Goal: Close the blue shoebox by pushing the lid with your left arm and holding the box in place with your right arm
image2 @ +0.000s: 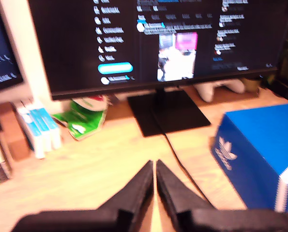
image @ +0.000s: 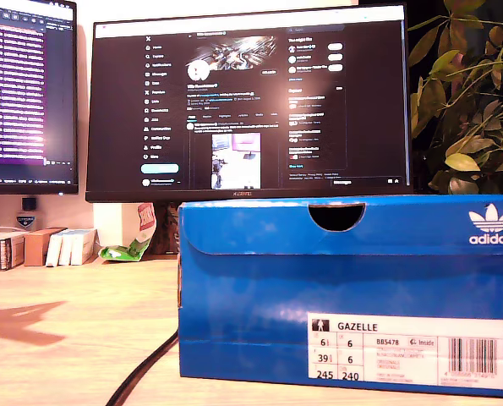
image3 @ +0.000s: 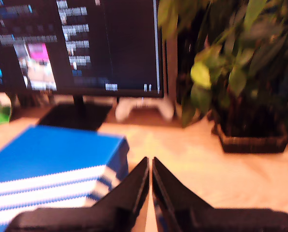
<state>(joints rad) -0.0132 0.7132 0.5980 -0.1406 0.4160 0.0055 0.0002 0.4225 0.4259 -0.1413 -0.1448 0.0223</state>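
Observation:
A blue Adidas shoebox point(image: 344, 296) stands on the wooden desk point(image: 65, 338), filling the exterior view's right half, with its lid point(image: 352, 222) down flat on the box. No arm or gripper appears in the exterior view. My first gripper point(image2: 155, 164) hovers shut over bare desk, with the shoebox point(image2: 260, 154) off to one side and apart from it. My second gripper point(image3: 150, 161) is shut too, its tips just past the striped corner of the shoebox point(image3: 52, 164), holding nothing.
A large monitor point(image: 247, 101) on a black stand point(image2: 168, 113) rises behind the box, a second screen point(image: 27, 93) at the exterior view's left. Small boxes point(image: 31, 247), a green wrapper point(image: 128, 247), a black cable point(image: 145, 368), a white game controller point(image3: 144, 108) and a potted plant point(image3: 240, 77) surround it.

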